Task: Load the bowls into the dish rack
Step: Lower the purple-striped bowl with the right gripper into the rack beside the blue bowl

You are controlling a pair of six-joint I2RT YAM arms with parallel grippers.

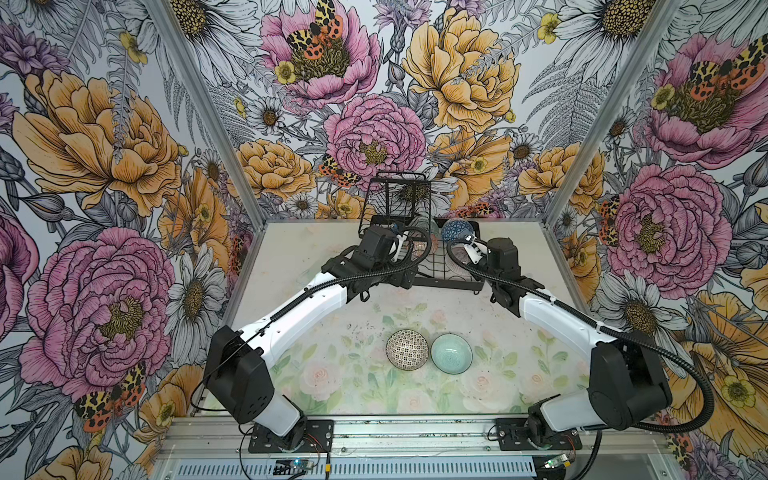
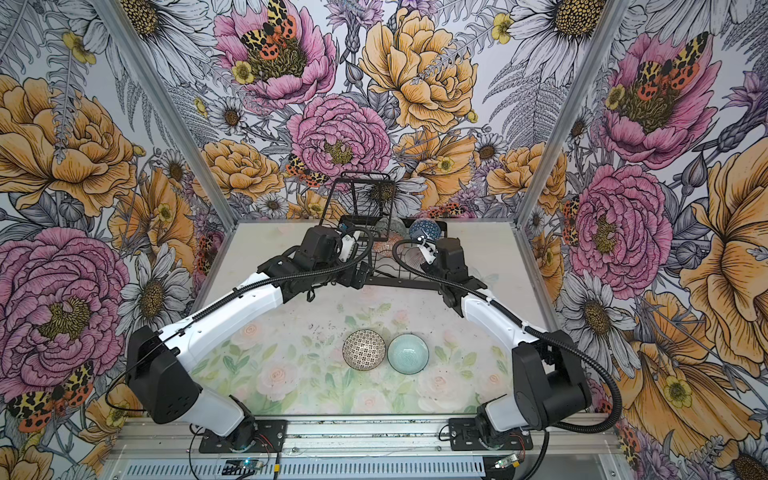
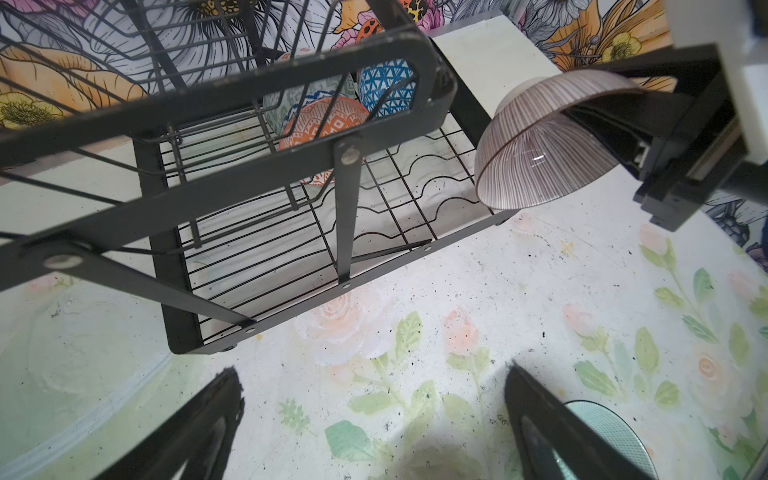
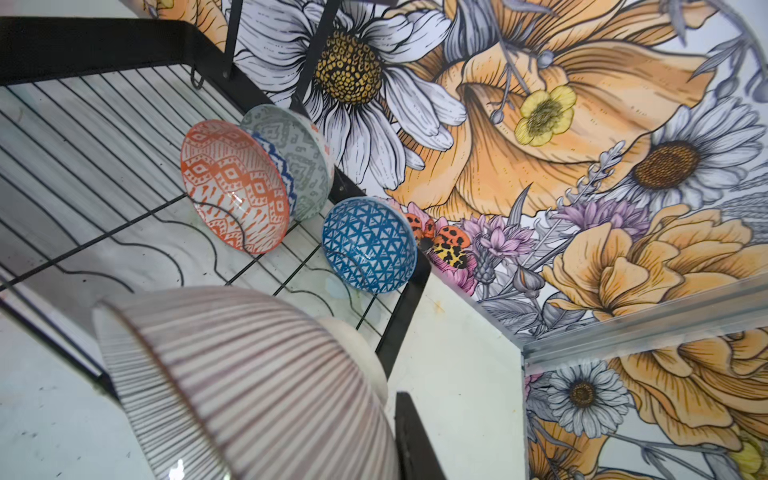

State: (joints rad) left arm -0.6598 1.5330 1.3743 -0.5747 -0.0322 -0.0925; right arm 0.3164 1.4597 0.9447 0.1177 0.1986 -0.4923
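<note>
The black wire dish rack (image 1: 451,283) stands at the back of the table. Three bowls lean on edge in its slots: orange-white (image 4: 235,187), grey-green (image 4: 291,158) and blue lattice (image 4: 370,245). My right gripper (image 4: 392,415) is shut on the rim of the pink-striped bowl (image 4: 249,374), holding it tilted above the rack's near right part (image 3: 540,153). My left gripper (image 3: 374,388) stands open with nothing in it, above the table by the rack's left end. A black-white tiled bowl (image 1: 407,349) and a pale teal bowl (image 1: 451,354) sit side by side, upright, on the table's front middle.
The rack's taller wire basket tier (image 1: 395,199) rises at its left, close to my left wrist. Flowered walls close in the table behind and on both sides. Both arm bases stand at the front edge.
</note>
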